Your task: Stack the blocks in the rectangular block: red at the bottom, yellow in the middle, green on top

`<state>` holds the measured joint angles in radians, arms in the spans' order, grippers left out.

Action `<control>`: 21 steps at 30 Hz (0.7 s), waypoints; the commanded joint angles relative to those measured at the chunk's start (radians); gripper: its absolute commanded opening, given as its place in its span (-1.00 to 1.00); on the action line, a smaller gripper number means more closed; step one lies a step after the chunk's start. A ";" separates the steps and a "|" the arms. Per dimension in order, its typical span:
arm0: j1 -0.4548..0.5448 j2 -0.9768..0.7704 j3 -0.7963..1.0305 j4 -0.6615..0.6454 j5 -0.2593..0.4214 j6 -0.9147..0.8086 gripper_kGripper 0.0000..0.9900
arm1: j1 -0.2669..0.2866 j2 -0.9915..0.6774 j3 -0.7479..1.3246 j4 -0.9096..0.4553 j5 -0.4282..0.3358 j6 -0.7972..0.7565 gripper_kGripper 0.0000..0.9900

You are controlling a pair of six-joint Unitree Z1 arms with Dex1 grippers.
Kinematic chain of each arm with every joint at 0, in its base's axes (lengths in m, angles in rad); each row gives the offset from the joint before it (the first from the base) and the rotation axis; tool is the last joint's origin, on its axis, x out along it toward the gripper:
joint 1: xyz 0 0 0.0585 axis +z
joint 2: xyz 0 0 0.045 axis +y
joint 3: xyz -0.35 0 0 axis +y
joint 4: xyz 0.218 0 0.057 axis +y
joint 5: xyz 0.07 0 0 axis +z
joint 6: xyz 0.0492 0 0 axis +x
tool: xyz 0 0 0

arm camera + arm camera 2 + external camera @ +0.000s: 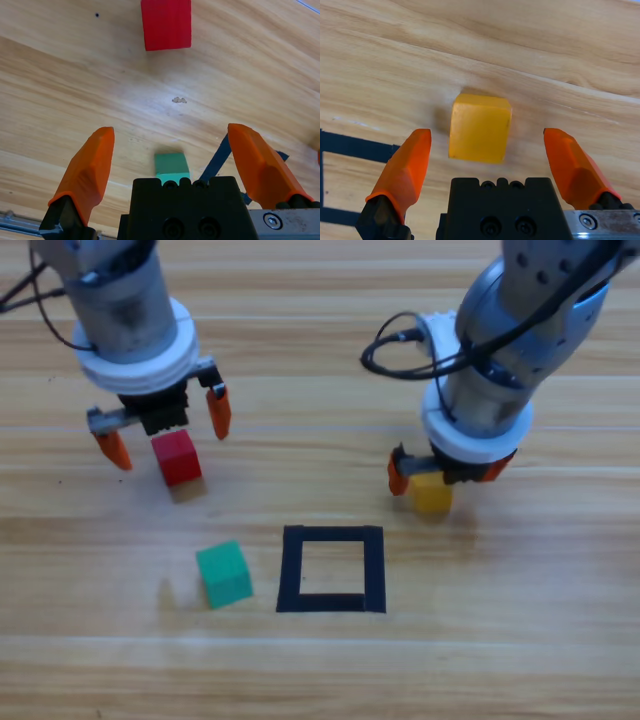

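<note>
Hovering: both grippers hang over their cubes, jaws spread, nothing grasped yet.
Left gripper [165, 427]: released and wide open above the red cube [177, 457]; in the high view the cube sits just near of the gripper body, between the two jaws.
Left wrist view: the red cube [166, 24] lies well ahead of the jaw tips, not yet between them; the green cube [171, 167] shows past the gripper body.
Right gripper [450, 472]: released, jaws apart on either side of the yellow cube [432, 494], right of centre on the table [320, 670].
Right wrist view: the yellow cube [479, 127] sits centred between the jaws, with a gap on each side and no contact.
Tape square [331, 568]: black outline, empty, near the middle; yellow is just far-right of it, green [224, 573] just left of it, red well off to the far left.
Step in hand (judgement): the pick-up approach; no cube is stacked, so the task is at its start.
Next move (judgement): red goes in first, so the left gripper needs to bring its jaws around the cube, close, then carry it right and near to the square. Yellow should wait its turn.
</note>
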<state>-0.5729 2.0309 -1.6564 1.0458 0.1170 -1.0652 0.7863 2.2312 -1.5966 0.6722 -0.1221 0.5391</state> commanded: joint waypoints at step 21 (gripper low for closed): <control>0.146 0.212 -0.137 0.008 -0.074 0.016 0.96 | -0.025 0.010 0.044 0.006 0.007 -0.047 -0.81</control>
<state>-0.4831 2.1825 -1.7757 1.0476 0.0579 -1.0849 0.7788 2.2799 -1.6106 0.6723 -0.1077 0.5157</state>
